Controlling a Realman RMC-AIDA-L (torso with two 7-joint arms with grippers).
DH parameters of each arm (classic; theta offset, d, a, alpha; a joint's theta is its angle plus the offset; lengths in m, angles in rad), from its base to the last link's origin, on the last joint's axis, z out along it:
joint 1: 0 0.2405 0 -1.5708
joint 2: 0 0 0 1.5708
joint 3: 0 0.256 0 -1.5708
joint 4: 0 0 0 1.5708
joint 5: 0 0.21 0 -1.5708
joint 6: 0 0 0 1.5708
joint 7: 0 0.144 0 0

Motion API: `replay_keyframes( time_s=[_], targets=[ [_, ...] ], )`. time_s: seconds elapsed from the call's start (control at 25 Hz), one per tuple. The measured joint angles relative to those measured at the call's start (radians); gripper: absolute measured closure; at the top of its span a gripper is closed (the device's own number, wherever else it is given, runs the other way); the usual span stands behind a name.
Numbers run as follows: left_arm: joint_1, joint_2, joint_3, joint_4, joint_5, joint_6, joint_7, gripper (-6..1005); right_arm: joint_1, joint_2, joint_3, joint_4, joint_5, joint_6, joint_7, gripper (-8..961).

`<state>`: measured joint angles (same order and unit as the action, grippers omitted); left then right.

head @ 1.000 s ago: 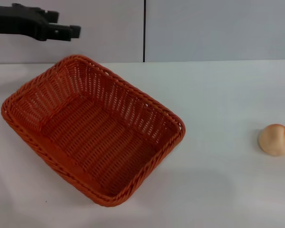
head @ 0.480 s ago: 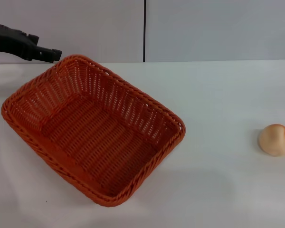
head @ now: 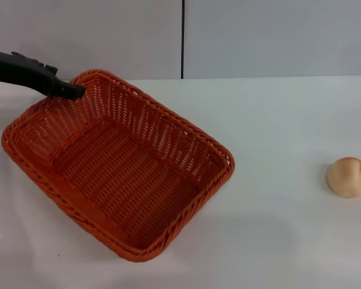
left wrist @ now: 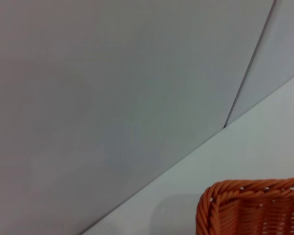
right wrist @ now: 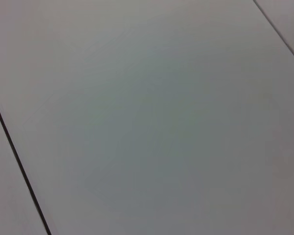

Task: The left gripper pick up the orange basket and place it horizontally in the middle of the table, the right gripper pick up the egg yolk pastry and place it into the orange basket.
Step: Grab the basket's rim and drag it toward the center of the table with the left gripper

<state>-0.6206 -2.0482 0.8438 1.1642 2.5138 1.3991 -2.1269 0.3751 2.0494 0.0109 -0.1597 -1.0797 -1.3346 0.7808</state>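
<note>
At the orange basket's [head: 117,165] far left rim, left tool [head: 69,91] tip, spread indiscernible, arm cut off.

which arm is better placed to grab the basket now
Left. The left gripper is at the far left rim of the basket, which sits askew on the table. The right gripper is out of view, and the pastry lies far right.

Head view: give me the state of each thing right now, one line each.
orange basket: upright, empty, angled diagonally on the table.
egg yolk pastry: on the table, far right, untouched.
left gripper: at the basket's far-left rim, no grasp visible.
right gripper: out of view.
</note>
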Motion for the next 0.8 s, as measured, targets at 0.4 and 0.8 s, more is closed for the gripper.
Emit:
replay_keyframes(
  time_s=[0.4, 0.8],
  targets=[
    [-0.01, -0.007, 0.014, -0.026, 0.04, -0.033, -0.014, 211, 0.0, 0.0, 0.0, 0.0, 0.0, 0.0, 0.011, 614],
    [-0.021, -0.009, 0.021, -0.056, 0.065, -0.055, -0.016, 220, 0.007, 0.0, -0.01, -0.002, -0.006, 0.01, 0.042, 604]
  ],
)
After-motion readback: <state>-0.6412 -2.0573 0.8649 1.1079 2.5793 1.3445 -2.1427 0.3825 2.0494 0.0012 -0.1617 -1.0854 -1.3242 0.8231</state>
